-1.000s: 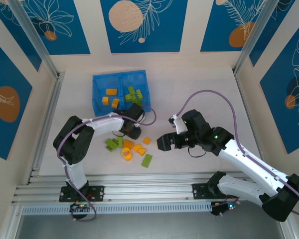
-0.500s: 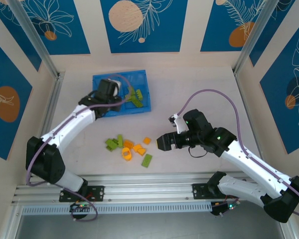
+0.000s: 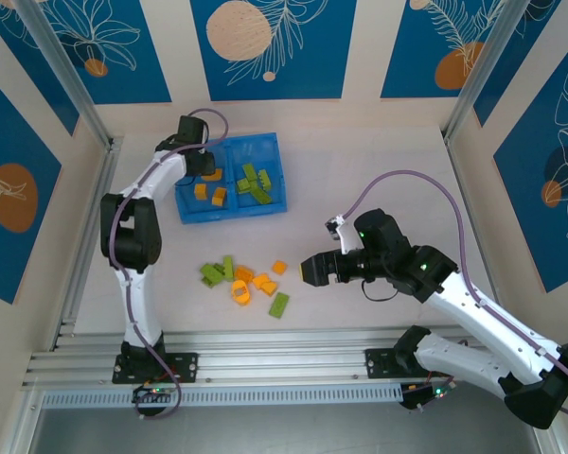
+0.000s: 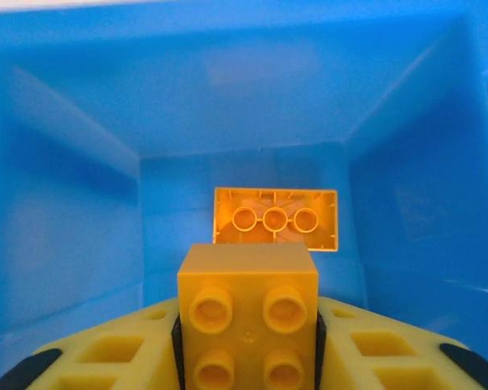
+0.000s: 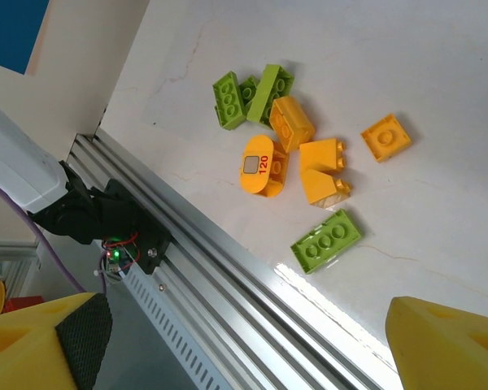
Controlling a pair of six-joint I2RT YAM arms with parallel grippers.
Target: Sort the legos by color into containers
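Your left gripper (image 3: 206,163), pinching an orange brick (image 4: 248,317), has swung from the pile (image 3: 241,279) to the tray's (image 3: 232,212) orange compartment (image 4: 81,211) at 11 o'clock, release due; right gripper (image 3: 314,270) hangs spread.

One tray (image 3: 233,214), two compartments (image 3: 190,205), five loose orange legos (image 5: 385,136).

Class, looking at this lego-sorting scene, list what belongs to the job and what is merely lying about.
Job: blue tray; orange bricks and green bricks sorted in it; loose bricks; orange brick in the left gripper; right gripper.
Lying about: aluminium rail; purple cable; patterned wall panels.
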